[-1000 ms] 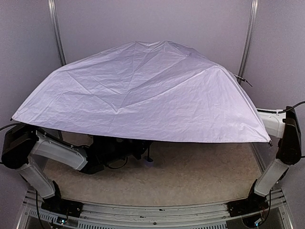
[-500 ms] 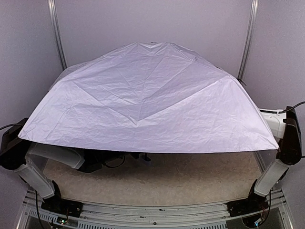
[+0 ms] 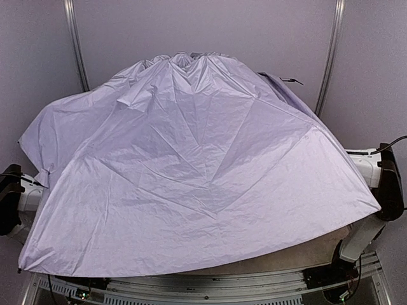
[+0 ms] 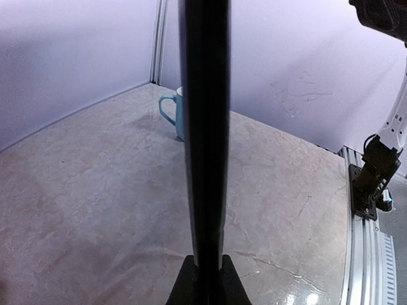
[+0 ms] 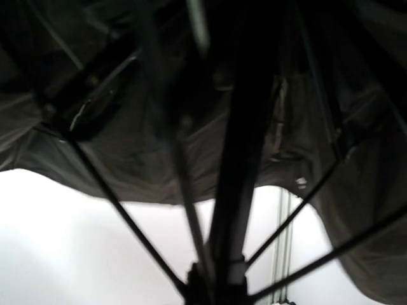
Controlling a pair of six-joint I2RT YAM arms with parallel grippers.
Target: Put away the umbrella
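Note:
The umbrella [image 3: 197, 171] shows its pale lavender-white canopy slumped over most of the table in the top view, its crown crumpled at the back. Both grippers are hidden under it there. In the left wrist view my left gripper [image 4: 206, 283] is shut on the thin black shaft [image 4: 205, 127], which runs straight up the frame. In the right wrist view my right gripper [image 5: 216, 289] sits under the black underside [image 5: 127, 127] among thin ribs, closed around the shaft [image 5: 245, 159] at its base. The handle is out of view.
A blue mug [image 4: 170, 113] stands near the table's far corner, half hidden behind the shaft. The right arm's base [image 4: 375, 178] and the metal rail [image 4: 362, 254] edge the table. The left arm's elbow [image 3: 11, 197] and much of the right arm stick out from under the canopy.
The canopy has gone from spread taut to collapsing. Its front edge has dropped to the table's near edge, covering the left arm, and the crown has bunched up.

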